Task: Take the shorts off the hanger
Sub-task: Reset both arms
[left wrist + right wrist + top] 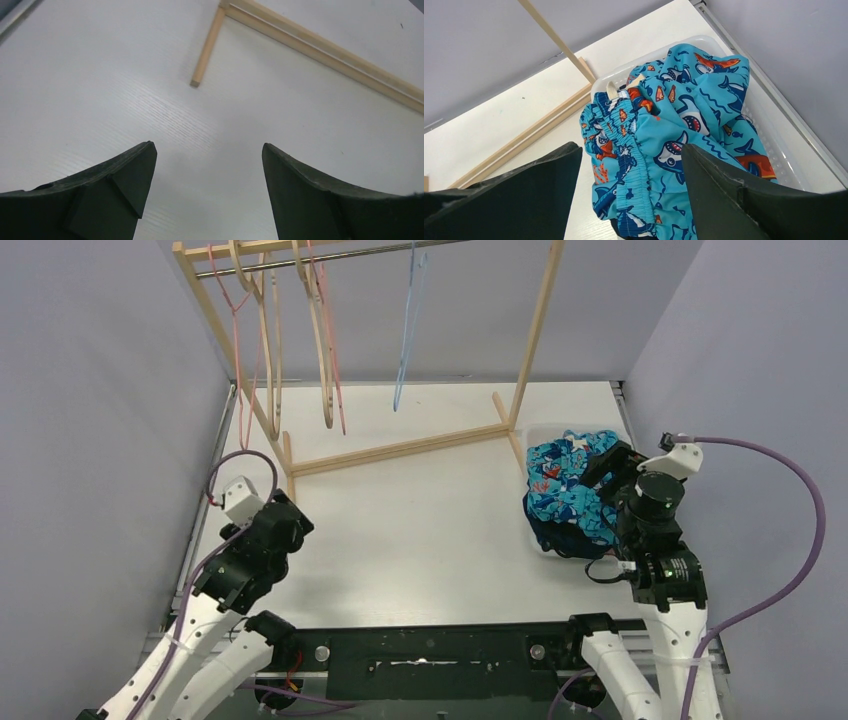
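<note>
My left claw (207, 149) hangs wide over the bare table (100, 75), holding nothing. My right claw (631, 150) is spread wide too, empty, above the teal shark-print shorts (694, 115). They lie crumpled in the white basket (674, 50) at the table's 3 o'clock. Their gathered waistband runs 12 to 6 (wrist view).

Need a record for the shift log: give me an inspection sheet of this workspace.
Surface: white table, wooden rack standing on it.
Job's things: shark-print shorts heaped in basket, right side; hangers on the rack all bare.
Clutter: nothing seen.
Pincers: left pincer open over bare table; right pincer open above the shorts.
Cables: purple cables loop from both wrists, clear of the rack.
Surroundings: grey walls on three sides.
</note>
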